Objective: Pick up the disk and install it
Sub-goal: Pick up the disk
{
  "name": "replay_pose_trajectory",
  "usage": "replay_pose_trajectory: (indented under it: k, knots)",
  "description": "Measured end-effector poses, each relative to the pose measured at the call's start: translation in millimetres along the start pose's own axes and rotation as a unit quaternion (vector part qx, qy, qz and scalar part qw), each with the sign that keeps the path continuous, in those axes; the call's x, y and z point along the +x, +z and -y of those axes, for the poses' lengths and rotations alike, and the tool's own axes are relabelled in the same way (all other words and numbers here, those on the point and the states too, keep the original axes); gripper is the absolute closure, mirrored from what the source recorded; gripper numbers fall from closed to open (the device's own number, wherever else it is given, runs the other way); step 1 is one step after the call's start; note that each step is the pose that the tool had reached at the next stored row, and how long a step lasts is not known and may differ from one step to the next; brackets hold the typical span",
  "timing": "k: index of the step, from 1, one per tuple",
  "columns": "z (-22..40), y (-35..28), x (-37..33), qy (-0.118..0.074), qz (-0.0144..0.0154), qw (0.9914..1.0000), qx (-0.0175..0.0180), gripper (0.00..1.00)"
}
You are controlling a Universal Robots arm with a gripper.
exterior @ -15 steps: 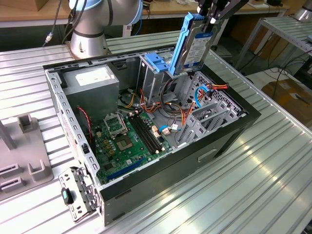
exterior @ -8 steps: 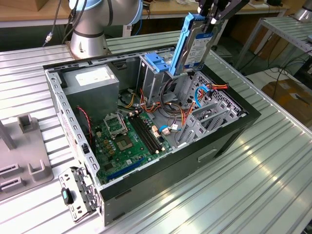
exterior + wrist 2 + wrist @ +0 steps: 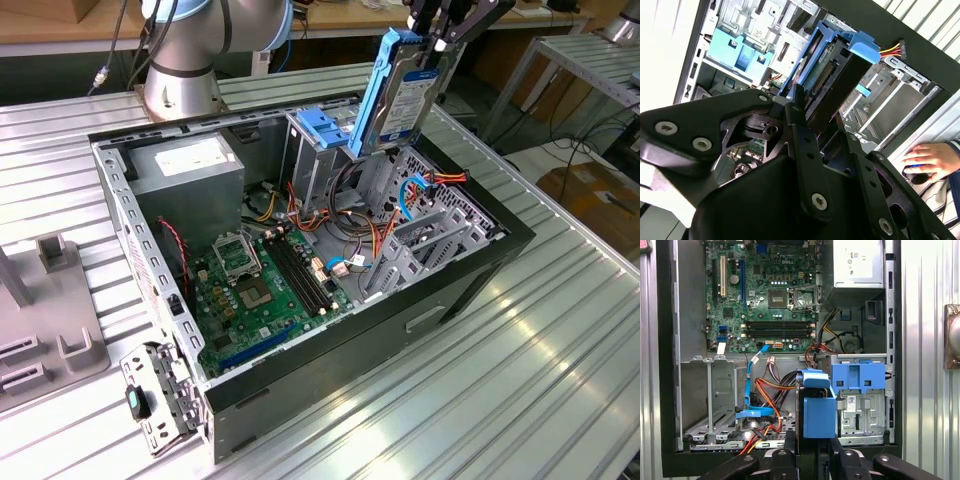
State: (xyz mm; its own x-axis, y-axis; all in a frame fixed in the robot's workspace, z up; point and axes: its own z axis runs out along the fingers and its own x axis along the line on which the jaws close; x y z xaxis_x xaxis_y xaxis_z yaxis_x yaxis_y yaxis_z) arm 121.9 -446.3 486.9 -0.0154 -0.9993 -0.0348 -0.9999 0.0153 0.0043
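The disk [image 3: 402,92], a silver-grey drive in a bright blue carrier rail, hangs on edge above the open computer case [image 3: 470,280], just over the metal drive cage [image 3: 325,170]. My gripper [image 3: 432,42] is shut on its upper end. In the first wrist view the disk [image 3: 817,410] sits end-on between my black fingers [image 3: 790,440], beside the blue bracket [image 3: 858,377] on top of the cage. The second wrist view looks along the disk [image 3: 832,85] toward the case, with my gripper [image 3: 815,117] clamped on it.
Inside the case lie the motherboard [image 3: 767,300], the power supply [image 3: 857,265], loose coloured cables [image 3: 770,400] and open metal bays [image 3: 707,400]. The arm's base [image 3: 185,70] stands behind the case. A grey fixture [image 3: 50,320] sits at the exterior view's left. A person's hand [image 3: 930,160] rests outside the case.
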Motion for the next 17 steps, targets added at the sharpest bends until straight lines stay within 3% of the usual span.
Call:
replay_pose_trajectory:
  k: [8,17]
  knots:
    - [0.0,-0.1,1.2,0.000,0.0000,1.00000,0.0000,0.65]
    - [0.1,-0.3,8.7,0.000,0.0000,1.00000,0.0000,0.65]
